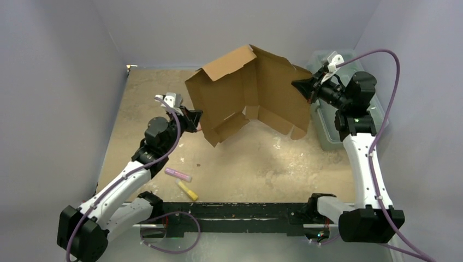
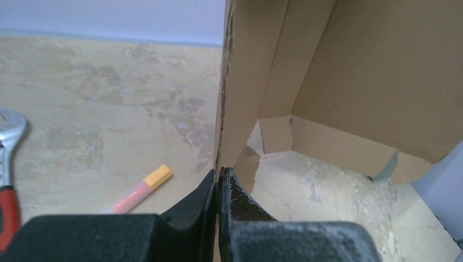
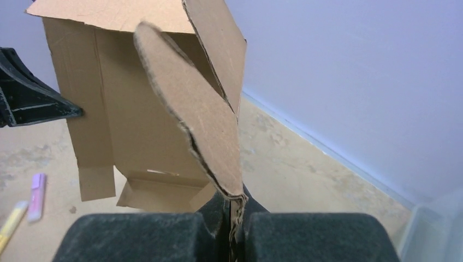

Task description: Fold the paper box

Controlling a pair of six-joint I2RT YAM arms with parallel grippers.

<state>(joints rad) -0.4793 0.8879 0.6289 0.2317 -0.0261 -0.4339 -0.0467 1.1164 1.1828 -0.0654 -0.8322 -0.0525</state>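
Observation:
The brown cardboard paper box (image 1: 245, 95) hangs above the table, unfolded and bent into a V, its flaps (image 1: 226, 128) dangling. My left gripper (image 1: 195, 117) is shut on its left edge; in the left wrist view the cardboard edge (image 2: 222, 125) runs straight down between the closed fingertips (image 2: 219, 177). My right gripper (image 1: 301, 87) is shut on the box's right side, and the right wrist view shows a rounded tab (image 3: 202, 114) pinched between its fingers (image 3: 233, 204). The left gripper's fingers (image 3: 33, 101) show at the far left of that view.
A pale-green plastic bin (image 1: 333, 123) stands at the right behind the right arm. A pink marker (image 1: 178, 174) and a yellow marker (image 1: 187, 190) lie on the table near the left arm. An adjustable wrench with a red handle shows in the left wrist view. Walls enclose the table.

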